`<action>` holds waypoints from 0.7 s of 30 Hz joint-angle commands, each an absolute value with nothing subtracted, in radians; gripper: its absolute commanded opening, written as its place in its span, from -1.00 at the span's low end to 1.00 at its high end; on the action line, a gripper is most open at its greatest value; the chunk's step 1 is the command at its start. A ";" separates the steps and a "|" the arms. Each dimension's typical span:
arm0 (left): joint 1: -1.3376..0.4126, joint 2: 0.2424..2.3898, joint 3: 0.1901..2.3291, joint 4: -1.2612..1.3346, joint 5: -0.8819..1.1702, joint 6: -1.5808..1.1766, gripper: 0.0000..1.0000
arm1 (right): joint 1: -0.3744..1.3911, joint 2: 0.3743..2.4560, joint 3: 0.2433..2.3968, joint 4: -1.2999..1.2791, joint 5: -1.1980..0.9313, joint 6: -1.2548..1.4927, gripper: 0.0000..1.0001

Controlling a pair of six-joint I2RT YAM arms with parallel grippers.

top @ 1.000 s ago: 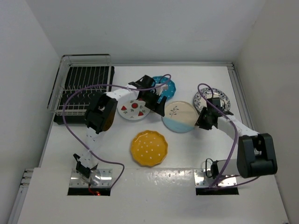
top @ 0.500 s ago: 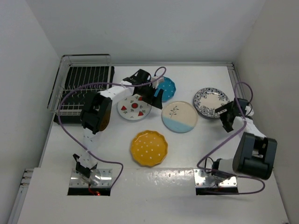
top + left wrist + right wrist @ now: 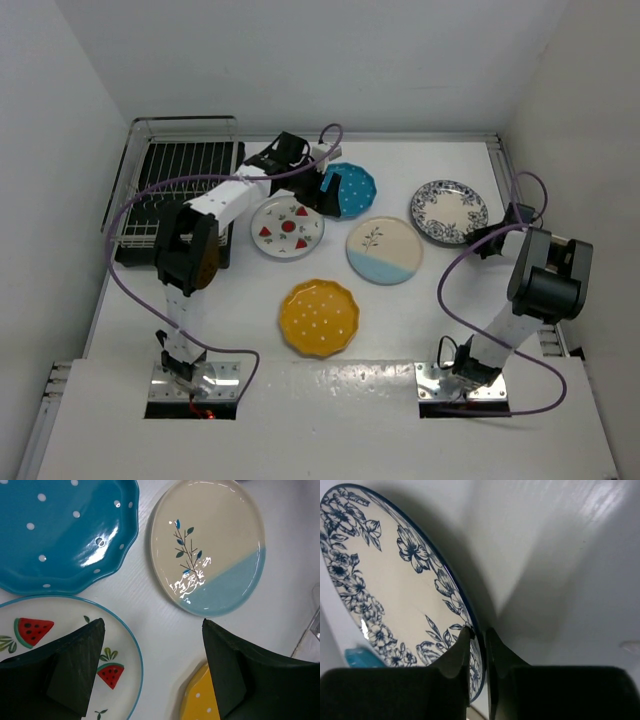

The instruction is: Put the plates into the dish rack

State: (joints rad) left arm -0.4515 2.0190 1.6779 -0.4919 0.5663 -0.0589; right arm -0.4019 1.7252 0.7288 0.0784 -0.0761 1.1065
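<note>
Compared with a second ago, the right arm (image 3: pixel 545 280) isn't stretched across the middle anymore. It's folded back along the right edge of the table (image 3: pixel 420 330), and the right gripper (image 3: pixel 477 641) is now at the near-right rim of the blue floral plate (image 3: pixel 448 210). The plate itself has barely shifted and is still by the right edge, toward the far side. The left arm (image 3: pixel 225 200) has swung its elbow over toward the dish rack (image 3: pixel 165 190), and the left gripper (image 3: pixel 153 625) has slid a bit toward the far edge, right by the teal plate (image 3: pixel 355 190).

The right fingers are pinched on the floral rim, and the wrist view shows the edge running between them. The left fingers are spread wide and hold nothing. In the wrist view one overlaps the red-fruit plate (image 3: pixel 287 228) and the other the yellow plate (image 3: pixel 319 318).

From above the right gripper is just a small dark blob, and I can't tell if the floral plate is off the table. The left arm crosses the rack's right side, and its gripper covers the teal plate's left edge.

The rack sits in the far-left corner, square to the table edges, but I can't tell its long axis from this angle. The cream-and-blue plate (image 3: pixel 384 250) lies mid-table with its blue half toward the near edge and the sprig pointing toward the far edge.
</note>
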 commanded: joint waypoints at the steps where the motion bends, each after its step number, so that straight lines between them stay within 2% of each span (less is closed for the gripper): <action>1: -0.448 1.960 1.669 -0.494 0.554 -0.035 0.67 | -0.426 1.793 0.716 0.047 -0.113 1.126 -0.87; 2: -0.448 1.960 1.669 -0.494 0.554 -0.026 0.67 | -0.429 1.793 0.709 0.082 -0.129 1.117 -1.00; 8: -0.448 1.960 1.669 -0.503 0.572 -0.026 0.67 | -0.454 1.724 0.702 0.222 -0.375 1.092 -1.00; 12: -0.448 1.979 1.678 -0.503 0.583 -0.026 0.67 | -0.423 1.585 0.654 0.331 -0.503 1.170 -1.00; 16: -0.457 2.034 1.721 -0.503 0.644 -0.026 0.69 | -0.387 1.462 0.546 0.365 -0.509 1.222 -1.00; 21: -0.495 2.207 1.851 -0.503 0.788 -0.078 0.76 | -0.339 1.341 0.358 0.492 -0.514 1.338 -1.00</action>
